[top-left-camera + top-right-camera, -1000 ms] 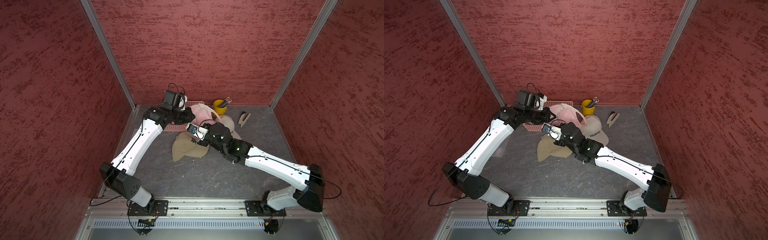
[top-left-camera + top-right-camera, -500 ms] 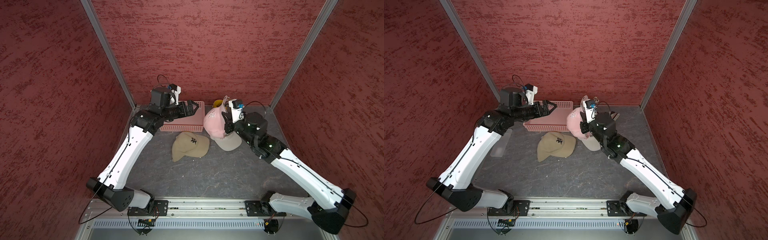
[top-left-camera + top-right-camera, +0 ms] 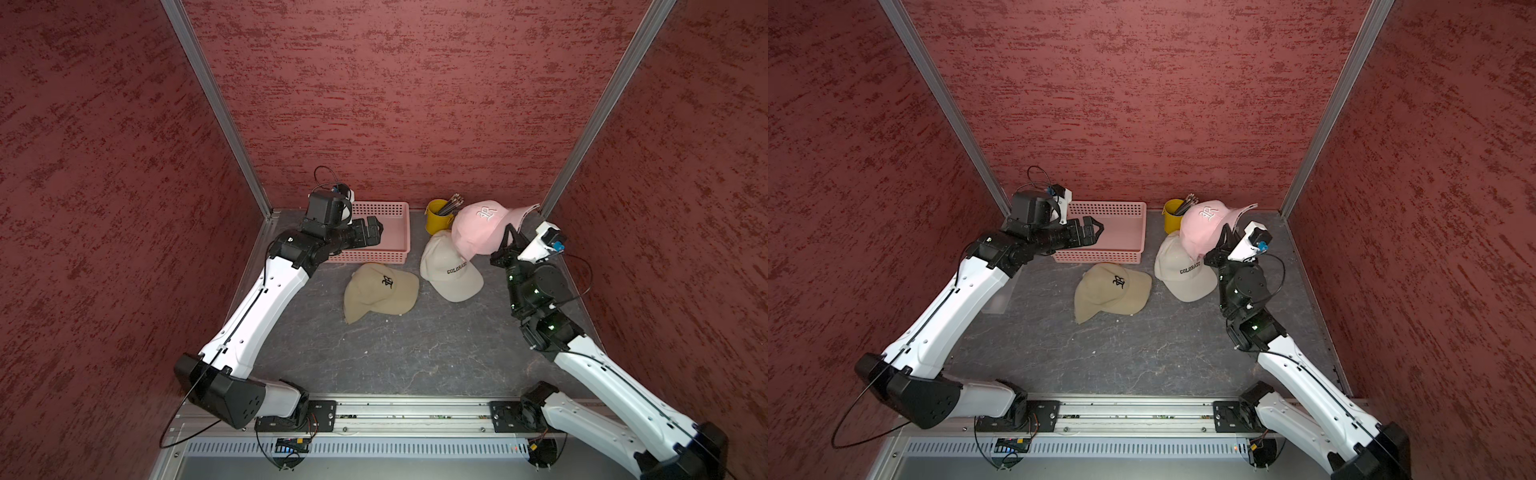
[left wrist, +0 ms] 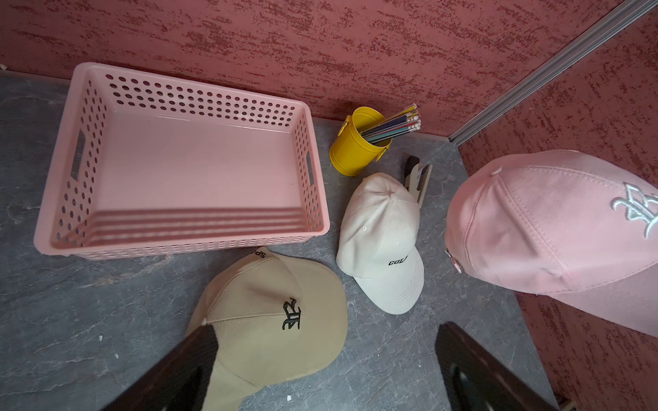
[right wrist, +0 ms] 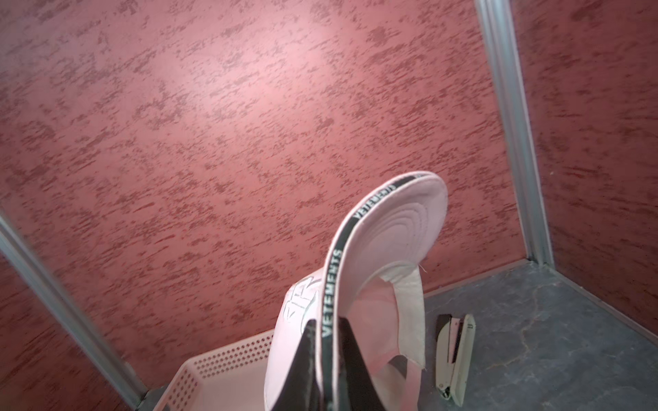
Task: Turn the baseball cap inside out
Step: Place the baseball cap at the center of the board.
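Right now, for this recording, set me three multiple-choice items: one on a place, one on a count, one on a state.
1. The yellow cup stands: A beside the pink basket, outside it; B inside it; C under it.
2. Caps in view: A two; B four; C three.
3. The right gripper is: A open and empty; B shut on the brim of the pink cap; C shut on nothing.
Answers: 1 A, the cup sits next to the basket's wall. 2 C, the pink cap, tan cap and cream cap. 3 B, both fingers pinch the brim's edge.
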`<state>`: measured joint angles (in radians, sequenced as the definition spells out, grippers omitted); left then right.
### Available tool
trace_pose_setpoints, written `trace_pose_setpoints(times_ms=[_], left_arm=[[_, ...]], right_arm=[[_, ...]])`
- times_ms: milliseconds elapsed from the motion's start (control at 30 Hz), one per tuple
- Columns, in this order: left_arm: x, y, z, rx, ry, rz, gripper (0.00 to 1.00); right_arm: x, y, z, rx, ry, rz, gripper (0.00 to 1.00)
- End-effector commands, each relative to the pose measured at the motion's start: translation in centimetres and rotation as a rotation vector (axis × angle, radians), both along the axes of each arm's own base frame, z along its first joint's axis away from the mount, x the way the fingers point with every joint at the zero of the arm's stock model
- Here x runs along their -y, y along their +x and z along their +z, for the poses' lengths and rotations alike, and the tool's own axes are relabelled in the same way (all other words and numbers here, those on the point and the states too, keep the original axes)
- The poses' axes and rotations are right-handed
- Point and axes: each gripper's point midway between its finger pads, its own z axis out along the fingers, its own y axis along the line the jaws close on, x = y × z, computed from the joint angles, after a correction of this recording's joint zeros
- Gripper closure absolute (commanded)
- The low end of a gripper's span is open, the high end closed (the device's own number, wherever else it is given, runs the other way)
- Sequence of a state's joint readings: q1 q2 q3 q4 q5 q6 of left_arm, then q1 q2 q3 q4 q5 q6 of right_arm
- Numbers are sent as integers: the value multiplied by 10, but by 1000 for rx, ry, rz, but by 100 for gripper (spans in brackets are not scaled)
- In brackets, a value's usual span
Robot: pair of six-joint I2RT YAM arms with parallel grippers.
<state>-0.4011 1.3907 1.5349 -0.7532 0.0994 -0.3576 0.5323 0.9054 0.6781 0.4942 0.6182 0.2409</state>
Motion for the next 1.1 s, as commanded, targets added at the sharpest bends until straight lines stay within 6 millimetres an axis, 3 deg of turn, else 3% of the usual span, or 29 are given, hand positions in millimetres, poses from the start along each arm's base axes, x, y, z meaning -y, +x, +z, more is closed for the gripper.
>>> trace_pose_setpoints(times_ms=[0,133,300,400,667,900,1067], left_arm=[[10,7,5,46,-15,-30,0],[13,10,-2,38,-12,-41,0],[17,14,-13,25,-7,-48,0],[17,17,-22,15,4,-47,0],[21,25,-38,-1,11,-49,0],[16,28,-45,-2,19,-43,0],[16,30,-50,-8,3,-45,0]], right_arm=[[44,-24,24,241,101,-209,100],[67,-30,8,337,109,-329,100],[105,-15,-29,325,189,-367,100],[117,-3,-46,306,208,-364,100],[132,36,-103,209,331,-332,100],[134,51,-114,196,378,-304,99],[138,55,-143,132,394,-324,89]])
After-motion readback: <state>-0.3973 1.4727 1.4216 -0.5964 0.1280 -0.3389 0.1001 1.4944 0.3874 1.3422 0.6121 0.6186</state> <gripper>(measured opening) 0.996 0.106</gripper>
